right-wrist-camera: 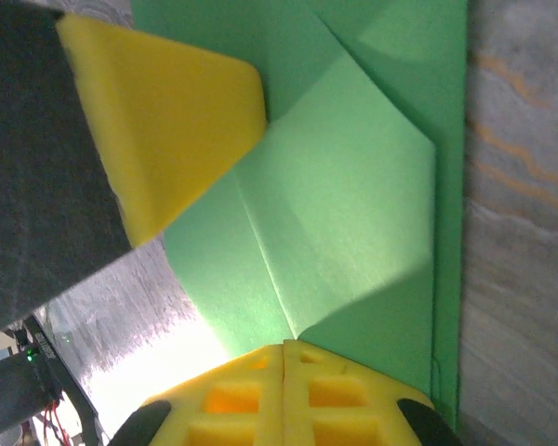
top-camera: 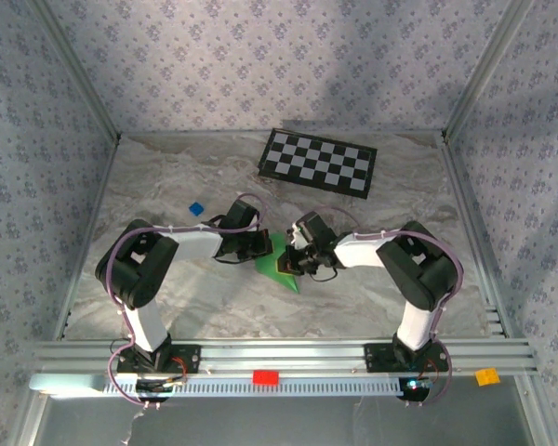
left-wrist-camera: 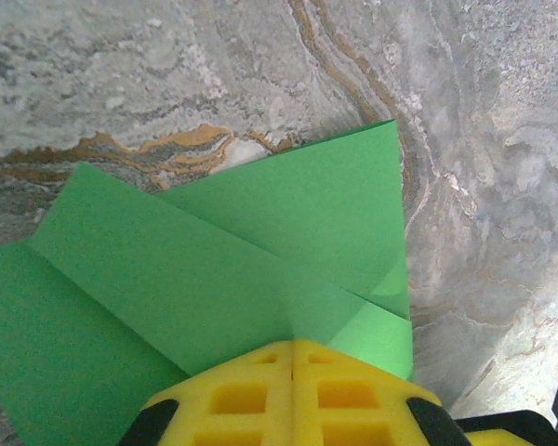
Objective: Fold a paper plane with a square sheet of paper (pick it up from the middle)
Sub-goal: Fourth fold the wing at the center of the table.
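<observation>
The bright green sheet of paper (top-camera: 285, 270) is partly folded and sits at the table's middle, between my two grippers. My left gripper (top-camera: 267, 245) meets it from the left and my right gripper (top-camera: 297, 257) from the right. In the left wrist view the yellow fingers (left-wrist-camera: 242, 395) press together at the left gripper (left-wrist-camera: 292, 342), with overlapping green flaps of the paper (left-wrist-camera: 214, 260) fanning out from the tip. In the right wrist view the right gripper (right-wrist-camera: 285, 344) is shut where a crease of the paper (right-wrist-camera: 353, 204) ends. The left gripper's yellow fingers (right-wrist-camera: 167, 111) show at upper left.
A black-and-white checkerboard (top-camera: 318, 161) lies at the back of the marbled table (top-camera: 400, 186). A tiny blue block (top-camera: 196, 208) sits behind the left arm. A red block (top-camera: 265, 377) and an orange block (top-camera: 486, 375) rest on the front rail. Patterned walls enclose three sides.
</observation>
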Controlling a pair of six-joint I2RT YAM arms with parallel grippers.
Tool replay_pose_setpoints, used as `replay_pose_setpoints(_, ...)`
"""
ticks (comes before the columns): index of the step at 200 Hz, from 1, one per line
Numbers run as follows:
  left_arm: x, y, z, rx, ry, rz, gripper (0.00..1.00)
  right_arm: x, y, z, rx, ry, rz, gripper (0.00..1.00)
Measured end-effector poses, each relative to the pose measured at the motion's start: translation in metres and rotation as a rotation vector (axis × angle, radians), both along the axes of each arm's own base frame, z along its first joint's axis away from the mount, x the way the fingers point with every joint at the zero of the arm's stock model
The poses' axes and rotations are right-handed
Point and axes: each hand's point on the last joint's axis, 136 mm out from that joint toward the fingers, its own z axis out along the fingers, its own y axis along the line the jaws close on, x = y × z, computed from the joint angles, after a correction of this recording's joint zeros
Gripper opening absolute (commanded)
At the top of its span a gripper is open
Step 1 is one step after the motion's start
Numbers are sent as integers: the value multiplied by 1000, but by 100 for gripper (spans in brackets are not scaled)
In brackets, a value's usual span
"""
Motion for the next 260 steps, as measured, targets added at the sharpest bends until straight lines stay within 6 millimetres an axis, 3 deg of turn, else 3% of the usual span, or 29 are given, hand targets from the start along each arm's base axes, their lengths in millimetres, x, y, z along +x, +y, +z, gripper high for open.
replay_pose_setpoints(25,0,0,0,-1,0,0,0,4,3,6,-7,8,-1,7)
replay_pose_setpoints(53,0,0,0,0,-1,2,0,21,17,17,16,-17,-9,7)
replay_pose_setpoints(84,2,1,1,-2,-15,10,0,21,13,-1,-19,22,-37,7)
replay_pose_setpoints(120,3,2,0,1,-19,13,0,20,12,-1,10,10,-51,7)
replay_pose_setpoints(190,3,2,1,2,-21,14,0,-3,-3,19,29,-5,-19,11)
replay_pose_setpoints(232,3,2,1,2,-21,14,0,-23,-17,-4,-6,45,-10,11)
replay_pose_setpoints(260,3,2,0,2,-21,15,0,-23,-16,-4,39,39,-12,10)
